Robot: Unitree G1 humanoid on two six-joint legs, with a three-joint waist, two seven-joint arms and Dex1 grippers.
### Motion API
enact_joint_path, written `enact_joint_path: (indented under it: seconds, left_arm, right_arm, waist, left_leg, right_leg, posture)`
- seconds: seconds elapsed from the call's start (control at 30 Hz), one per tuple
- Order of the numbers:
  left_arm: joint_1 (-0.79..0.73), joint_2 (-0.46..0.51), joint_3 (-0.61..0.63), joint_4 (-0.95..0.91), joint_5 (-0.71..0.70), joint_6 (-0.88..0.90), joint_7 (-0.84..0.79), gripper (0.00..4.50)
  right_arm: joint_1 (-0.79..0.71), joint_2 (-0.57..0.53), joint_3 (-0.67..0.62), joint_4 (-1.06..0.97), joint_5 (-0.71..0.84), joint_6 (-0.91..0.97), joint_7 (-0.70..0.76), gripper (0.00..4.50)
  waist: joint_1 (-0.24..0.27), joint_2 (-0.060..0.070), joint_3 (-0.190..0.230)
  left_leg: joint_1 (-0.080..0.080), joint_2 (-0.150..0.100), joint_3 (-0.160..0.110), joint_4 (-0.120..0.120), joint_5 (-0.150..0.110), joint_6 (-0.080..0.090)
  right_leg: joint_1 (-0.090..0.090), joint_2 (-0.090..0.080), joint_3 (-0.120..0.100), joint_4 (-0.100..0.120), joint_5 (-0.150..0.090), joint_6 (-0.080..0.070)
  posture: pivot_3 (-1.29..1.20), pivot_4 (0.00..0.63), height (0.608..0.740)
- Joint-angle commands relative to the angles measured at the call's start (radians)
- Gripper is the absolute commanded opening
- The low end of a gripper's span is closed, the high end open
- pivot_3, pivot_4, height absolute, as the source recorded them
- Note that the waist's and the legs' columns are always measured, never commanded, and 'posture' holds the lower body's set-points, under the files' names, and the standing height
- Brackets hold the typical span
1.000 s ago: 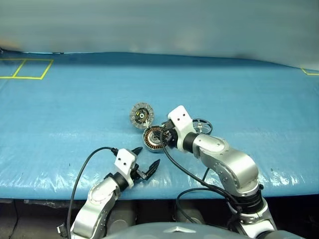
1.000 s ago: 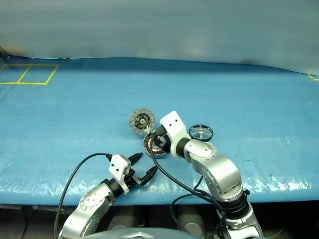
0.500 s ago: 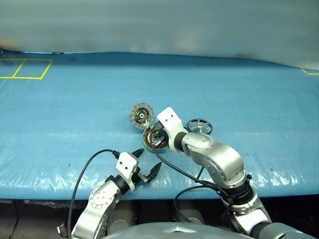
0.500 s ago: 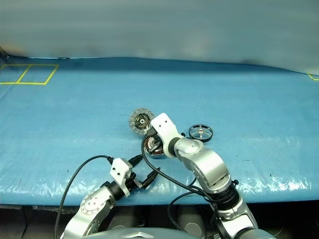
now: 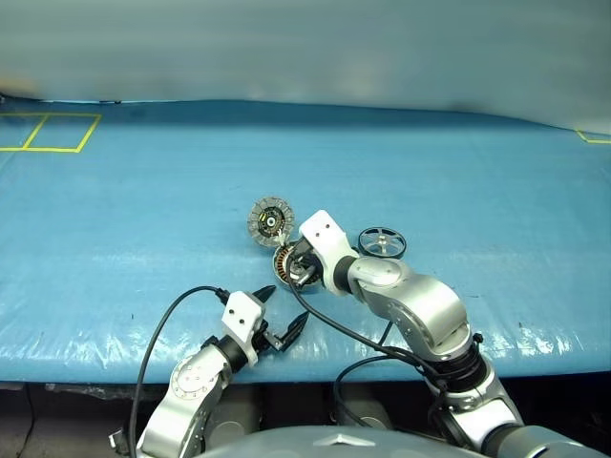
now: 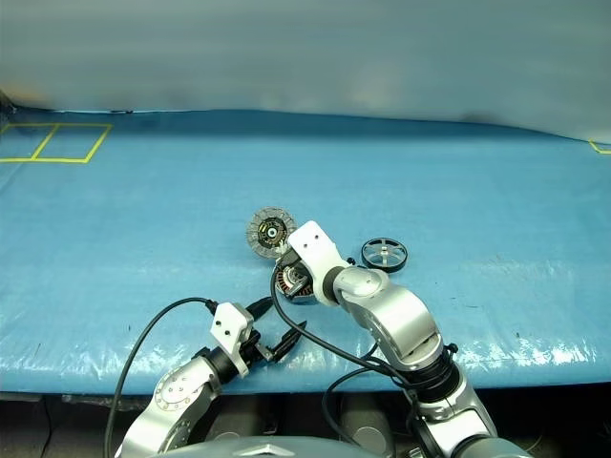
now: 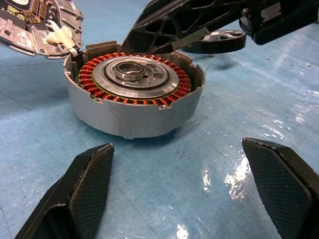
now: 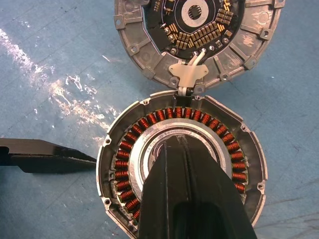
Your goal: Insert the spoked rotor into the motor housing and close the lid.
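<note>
A wide blue plastic-sheeted table [image 5: 143, 210], with yellow tape squares at its far corners, carries the work near its front edge. The squat round silver motor housing [image 7: 133, 97], its ring of copper-red windings exposed, sits open with the round ribbed silver lid [image 8: 197, 37] hinged back flat beside it on the far side. The small dark spoked rotor with a silver centre shaft [image 5: 382, 241] lies on the sheet just to the housing's right, untouched. Over the past second the right gripper [image 8: 187, 172] has snapped its two black fingers together and shifted in over the housing's centre, holding nothing; this reads as a probe or nudge of the housing rather than a pick, so insertion has not begun. The left gripper [image 7: 182, 194] waits with fingers spread wide, just in front of the housing. Bare sheet lies all round the parts, though the table's front edge runs close behind the left gripper.
</note>
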Motion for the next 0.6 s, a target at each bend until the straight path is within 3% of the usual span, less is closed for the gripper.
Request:
enact_joint_path:
  seconds: [0.03,0.4,0.6]
  left_arm:
    - [-0.004,-0.001,0.000,-0.019,-0.014,-0.002,-0.008,4.50]
    - [0.003,-0.004,0.003,-0.032,-0.022,0.012,-0.007,4.50]
    - [0.006,-0.005,0.003,-0.045,-0.020,0.024,0.000,4.50]
  right_arm:
    - [-0.007,0.010,-0.010,0.010,0.008,-0.003,0.005,0.03]
    - [-0.013,-0.016,0.003,0.041,0.007,-0.006,0.027,0.03]
    - [-0.047,-0.087,0.033,0.041,0.000,0.000,0.058,0.03]
  waist:
    - [0.000,0.000,0.000]
    - [0.000,0.000,0.000]
    - [0.000,0.000,0.000]
  left_leg:
    - [0.000,0.000,0.000,0.000,0.000,0.000]
    - [0.000,0.000,0.000,0.000,0.000,0.000]
    - [0.000,0.000,0.000,0.000,0.000,0.000]
  right_leg:
    - [0.000,0.000,0.000,0.000,0.000,0.000]
    - [0.000,0.000,0.000,0.000,0.000,0.000]
    - [0.000,0.000,0.000,0.000,0.000,0.000]
  posture:
    - [0.00,0.150,0.740]
    - [0.00,0.150,0.740]
    - [0.00,0.150,0.740]
